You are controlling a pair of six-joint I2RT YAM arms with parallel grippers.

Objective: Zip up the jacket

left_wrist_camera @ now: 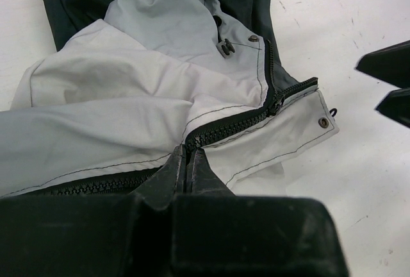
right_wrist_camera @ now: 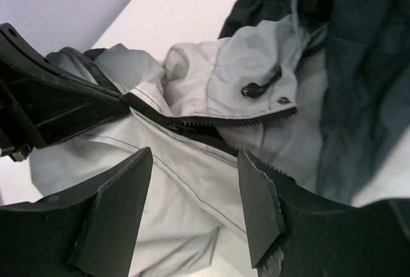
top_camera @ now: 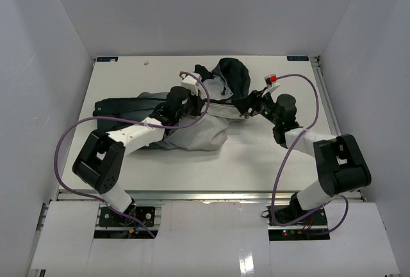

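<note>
The jacket (top_camera: 200, 137) lies crumpled mid-table, dark with light grey panels (left_wrist_camera: 115, 97). Its black zipper (left_wrist_camera: 237, 123) runs across the grey front and splits into two rows of teeth near the collar (right_wrist_camera: 256, 122). My left gripper (top_camera: 198, 106) is shut, its fingertips (left_wrist_camera: 187, 151) pinched on the zipper line a little way left of the small slider (right_wrist_camera: 171, 125). My right gripper (top_camera: 246, 107) stands open just right of the collar end. Its fingers (right_wrist_camera: 122, 193) hover over grey fabric with nothing between them. In the left wrist view the right gripper (left_wrist_camera: 379, 86) shows at the right edge.
The dark hood (top_camera: 234, 77) bunches at the back of the white table (top_camera: 192, 171), and a dark sleeve (top_camera: 122, 106) stretches left. Purple cables (top_camera: 64, 139) loop beside both arms. White walls close in the table on three sides.
</note>
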